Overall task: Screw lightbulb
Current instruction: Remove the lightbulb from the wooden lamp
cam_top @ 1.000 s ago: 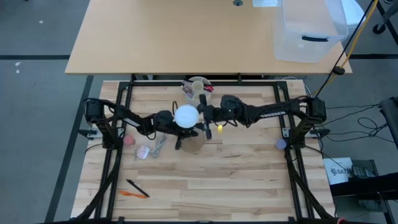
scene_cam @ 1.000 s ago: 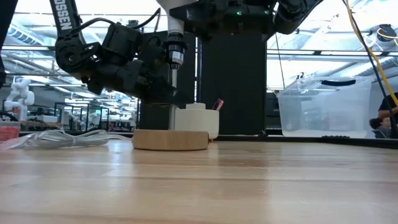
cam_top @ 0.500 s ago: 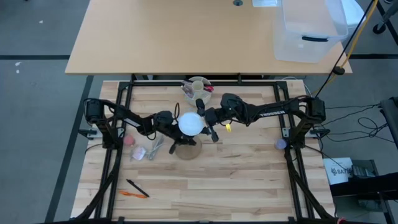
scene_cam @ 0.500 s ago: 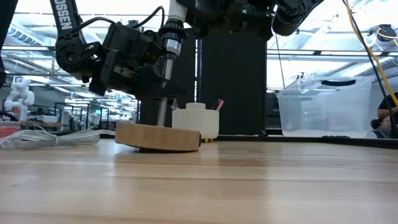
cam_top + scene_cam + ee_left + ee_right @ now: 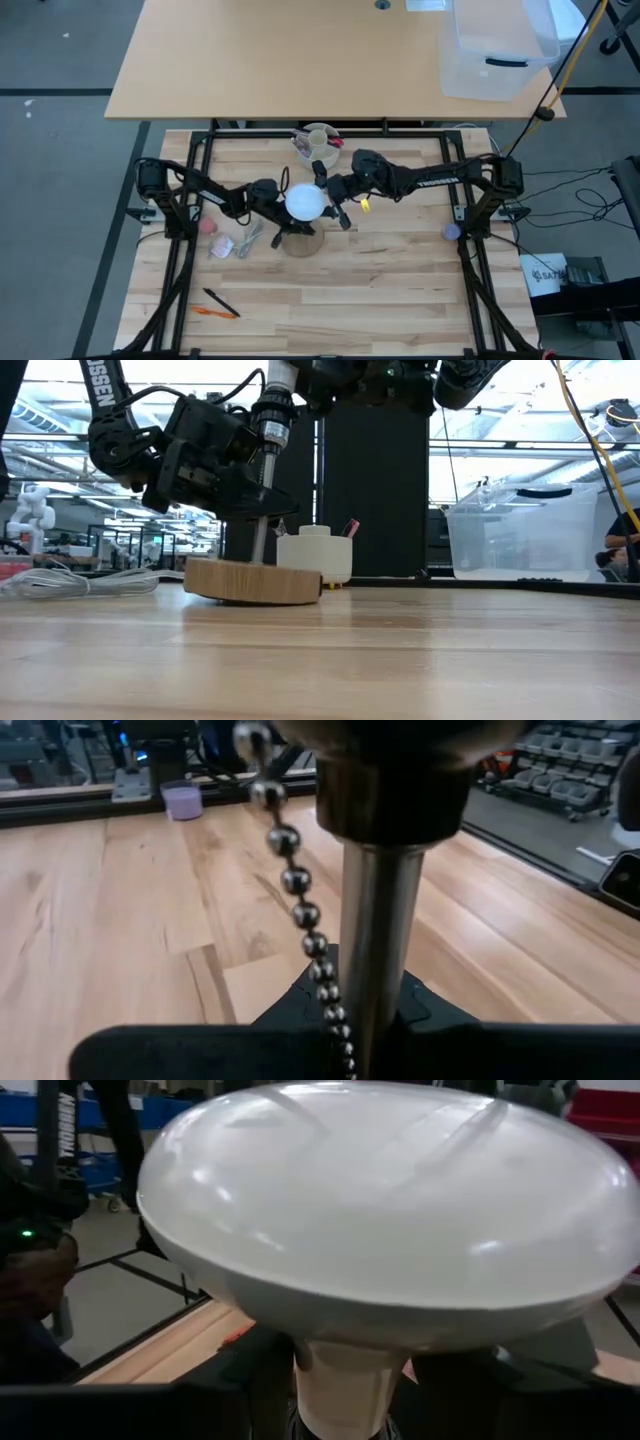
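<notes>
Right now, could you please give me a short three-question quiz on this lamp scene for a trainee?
1. True or false: the lightbulb lies on the table.
2. What does the left gripper clamp? A) the lamp's metal stem B) the pen cup C) the white cable
3. Fill in: a bead ____ hangs beside the stem.
Key: 1 false, the right gripper holds it above the stem; 2 A; 3 chain.

light: even overhead, bright | low view: backlit arms | wrist views: close-up blur
</notes>
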